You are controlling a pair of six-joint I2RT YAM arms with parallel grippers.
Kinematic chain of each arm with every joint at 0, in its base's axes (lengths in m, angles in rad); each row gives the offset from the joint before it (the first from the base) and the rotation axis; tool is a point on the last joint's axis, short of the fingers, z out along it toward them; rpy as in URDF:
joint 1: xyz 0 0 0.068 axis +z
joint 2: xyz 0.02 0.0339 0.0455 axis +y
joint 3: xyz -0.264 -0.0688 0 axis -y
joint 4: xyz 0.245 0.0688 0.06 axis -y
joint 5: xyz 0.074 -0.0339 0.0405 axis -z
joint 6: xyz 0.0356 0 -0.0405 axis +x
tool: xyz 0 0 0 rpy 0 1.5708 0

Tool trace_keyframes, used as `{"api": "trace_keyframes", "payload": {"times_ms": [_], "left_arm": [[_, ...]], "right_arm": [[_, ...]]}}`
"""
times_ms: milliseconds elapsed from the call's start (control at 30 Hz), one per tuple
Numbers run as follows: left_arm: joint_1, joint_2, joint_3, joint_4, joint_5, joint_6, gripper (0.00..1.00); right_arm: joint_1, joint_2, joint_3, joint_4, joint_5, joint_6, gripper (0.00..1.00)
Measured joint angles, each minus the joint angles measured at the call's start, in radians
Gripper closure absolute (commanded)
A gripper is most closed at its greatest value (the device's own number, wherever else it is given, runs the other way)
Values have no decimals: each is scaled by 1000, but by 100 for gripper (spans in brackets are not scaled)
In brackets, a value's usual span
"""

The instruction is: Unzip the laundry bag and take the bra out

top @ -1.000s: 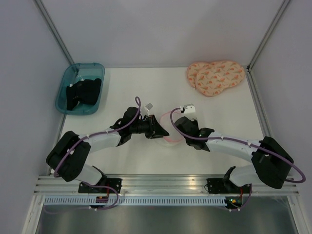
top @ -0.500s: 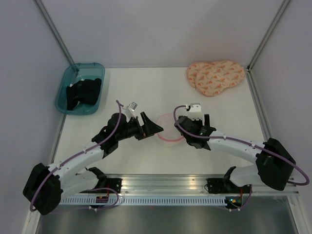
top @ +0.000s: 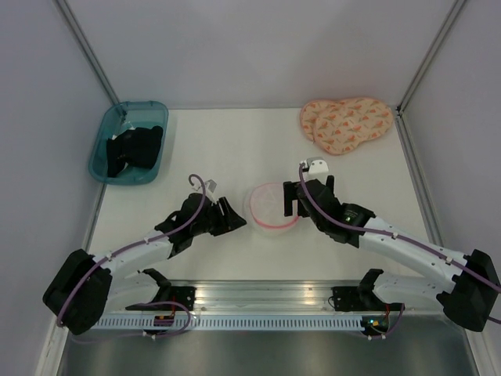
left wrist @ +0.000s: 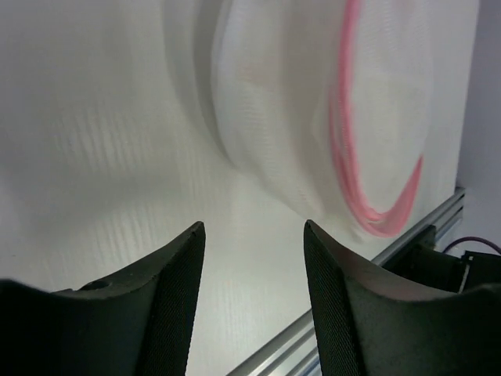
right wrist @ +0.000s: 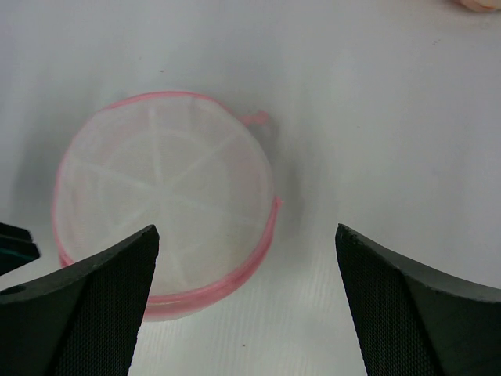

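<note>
Both grippers have come off the laundry bag [top: 270,205] since a second ago: the left gripper [top: 237,215] has drawn back toward its own base and sunk low over the table [top: 235,149], while the right arm has stretched out flatter, and the bag now shows whole and round where it was half covered before. It lies flat between the two tools, just ahead of the left gripper's fingertips and apart from them. Seen from the left wrist, those fingers [left wrist: 176,290] stand parted with only bare table between them. The right gripper [top: 307,196] hangs above the bag's far-right edge with its jaws spread wide and nothing in them; from its wrist camera the bag sits below and toward its left finger [right wrist: 94,298]. Pink edging [right wrist: 264,231] runs all round the bag's rim, and a small pink tab [right wrist: 259,120] sticks out on the side away from the right gripper's base. Whether the zip is open cannot be told, and what lies under the mesh is too faint to make out
</note>
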Motion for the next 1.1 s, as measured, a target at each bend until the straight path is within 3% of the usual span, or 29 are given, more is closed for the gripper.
{"api": "trace_keyframes", "payload": {"times_ms": [267,467,600,633,700,733,1100], "left_arm": [[6,119,-15,125,-28,82,34],[11,279,39,214,-46,130,35],[16,393,79,269,-47,149,54],[17,414,85,283,-47,152,70],[19,444,91,311,-45,159,84],[21,455,93,324,-45,161,97],[23,420,84,386,-14,147,98]], "right_arm": [[0,18,20,16,-129,-31,2],[0,54,22,31,-185,-37,2],[5,73,35,34,-205,-40,2],[7,79,43,35,-210,-40,2],[14,89,60,37,-214,-43,2],[21,94,69,38,-214,-45,2],[134,281,240,-8,-103,-35,2]]}}
